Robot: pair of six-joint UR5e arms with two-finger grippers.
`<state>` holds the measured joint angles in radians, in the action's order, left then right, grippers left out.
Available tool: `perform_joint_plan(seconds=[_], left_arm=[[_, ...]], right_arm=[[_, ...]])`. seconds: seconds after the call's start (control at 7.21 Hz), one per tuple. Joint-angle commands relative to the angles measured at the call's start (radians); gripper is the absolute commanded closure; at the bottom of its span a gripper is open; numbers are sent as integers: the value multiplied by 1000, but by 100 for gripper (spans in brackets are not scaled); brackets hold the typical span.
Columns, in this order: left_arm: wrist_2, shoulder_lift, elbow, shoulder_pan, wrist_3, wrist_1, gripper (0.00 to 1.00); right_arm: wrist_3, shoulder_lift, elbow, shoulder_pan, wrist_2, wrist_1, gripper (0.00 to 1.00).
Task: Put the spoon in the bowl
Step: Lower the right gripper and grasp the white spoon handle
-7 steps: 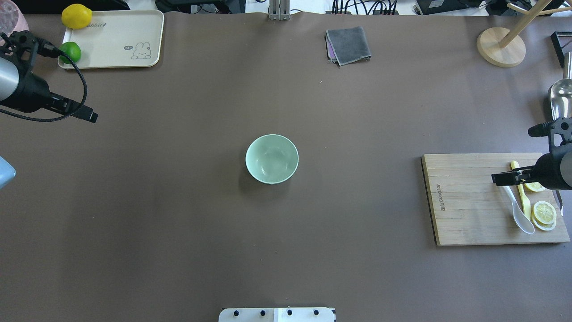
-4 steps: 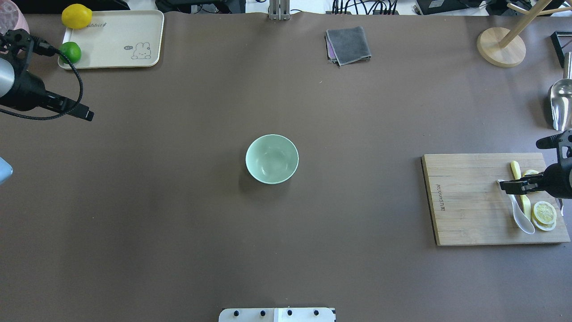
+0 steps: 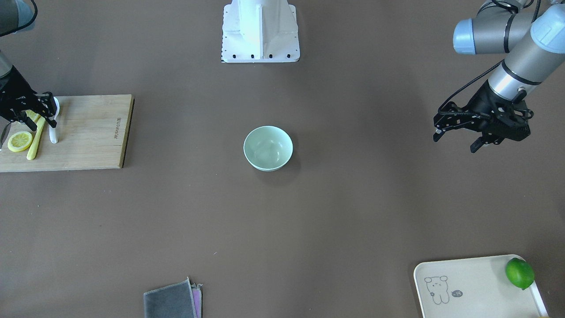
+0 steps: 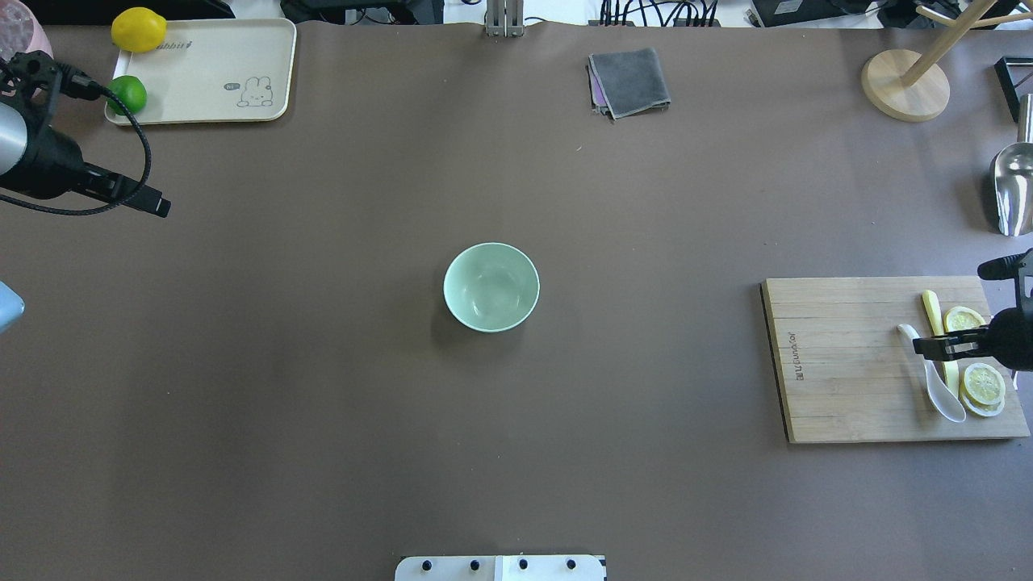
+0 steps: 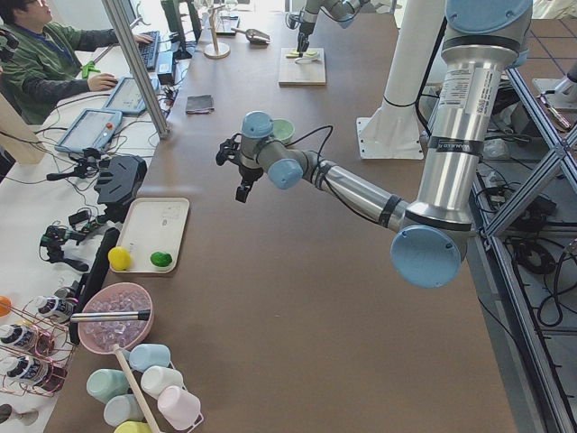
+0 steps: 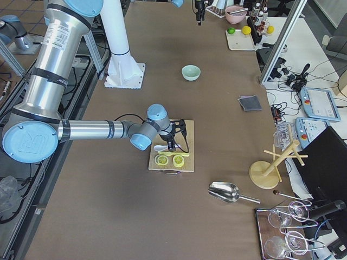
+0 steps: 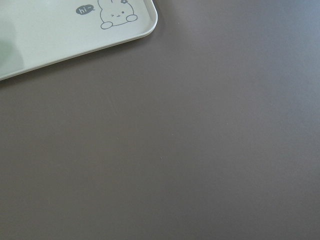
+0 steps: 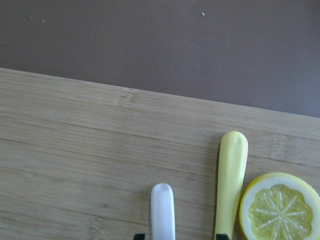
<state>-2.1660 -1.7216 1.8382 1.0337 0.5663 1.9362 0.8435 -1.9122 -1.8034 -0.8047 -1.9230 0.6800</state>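
The white spoon lies on the cutting board, scoop toward the robot; it also shows in the front view. Its handle tip shows in the right wrist view. My right gripper is open just above the handle, one fingertip left of it and the other over the yellow knife. The mint-green bowl stands empty mid-table, far from the spoon. My left gripper is open and empty, hovering at the table's left side.
Lemon slices and the yellow knife lie beside the spoon on the board. A cream tray holds a lime and a lemon. A grey cloth, wooden stand and metal scoop sit at the far side.
My right gripper has moved along the board toward the robot and now sits over the spoon's handle. The spoon has not moved. The left gripper has not moved.
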Motion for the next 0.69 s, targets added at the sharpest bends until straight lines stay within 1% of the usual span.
perform_joint_plan(seconds=[0.0,0.55], left_arm=[[0,0,1,-1,1,1,1],[2,-1,-2,-4,7,1,1]], right_arm=[[22,-2,1,24,6,0,48],[20,-8,3,50,27,1,52]])
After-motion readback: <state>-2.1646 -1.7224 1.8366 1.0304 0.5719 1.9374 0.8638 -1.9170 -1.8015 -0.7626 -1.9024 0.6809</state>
